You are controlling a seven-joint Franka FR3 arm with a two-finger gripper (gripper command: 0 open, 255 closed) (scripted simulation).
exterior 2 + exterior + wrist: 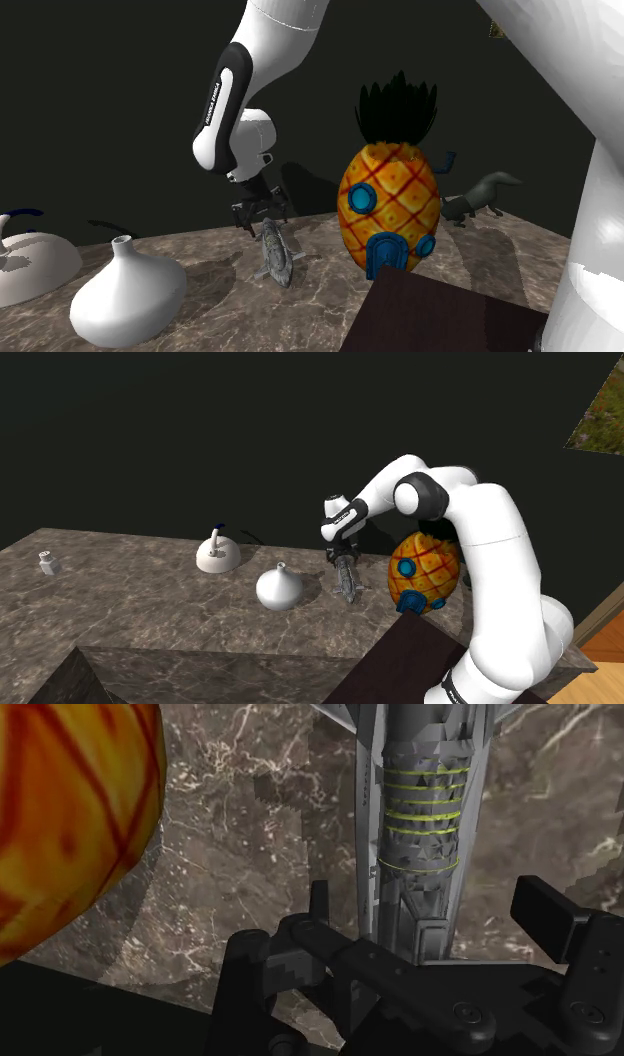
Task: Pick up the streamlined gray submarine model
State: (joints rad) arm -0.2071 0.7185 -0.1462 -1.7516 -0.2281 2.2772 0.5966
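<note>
The gray submarine model (348,584) lies on the dark marbled tabletop (150,602), a slim ribbed hull with thin yellow rings (425,834). In the second exterior view the submarine (277,254) stretches from under the hand toward the camera. My black gripper (343,559) (262,214) is low over its far end. In the wrist view the gripper (430,919) is open. One finger (320,904) and the other finger (548,909) stand on either side of the hull's end with gaps showing.
An orange pineapple house (425,572) (392,205) with blue windows stands close beside the submarine. A white vase (279,588) (128,295) and a white domed pot (217,555) stand on its other side. A small white shaker (47,563) sits far left, a dark animal figure (478,196) behind the pineapple.
</note>
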